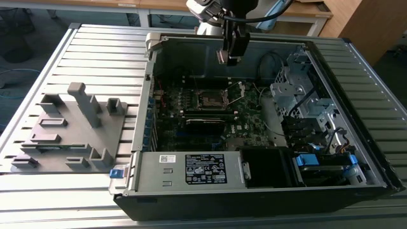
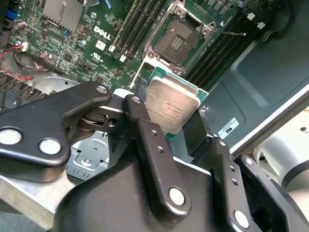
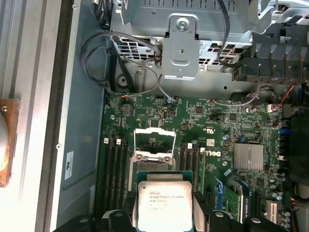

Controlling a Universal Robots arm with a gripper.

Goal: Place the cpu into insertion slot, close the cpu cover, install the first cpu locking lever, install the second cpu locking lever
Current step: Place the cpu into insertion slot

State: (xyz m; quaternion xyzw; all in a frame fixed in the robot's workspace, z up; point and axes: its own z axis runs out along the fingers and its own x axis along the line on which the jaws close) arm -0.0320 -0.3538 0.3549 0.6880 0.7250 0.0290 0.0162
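Observation:
My gripper (image 1: 229, 57) hangs above the open computer case, shut on the cpu (image 2: 174, 104), a small square chip with a dull silvery top. The chip sits flat between the black fingers (image 2: 145, 137) in both wrist views, with its lid facing the cameras (image 3: 164, 205). Below it on the green motherboard (image 1: 248, 129) lies the insertion slot (image 2: 177, 43), its dark centre bare. The cpu cover (image 1: 237, 92) stands raised at the slot's edge, seen as a silver frame (image 3: 153, 139) in the first wrist view. A thin locking lever (image 2: 231, 33) sticks out beside the slot.
Long black memory slots (image 3: 116, 164) flank the socket. A silver heatsink (image 3: 248, 157), a metal drive cage (image 1: 299, 95) with cables and a power supply (image 1: 190, 169) crowd the case. A grey fixture plate (image 1: 70, 129) lies on the slatted table at the exterior view's left.

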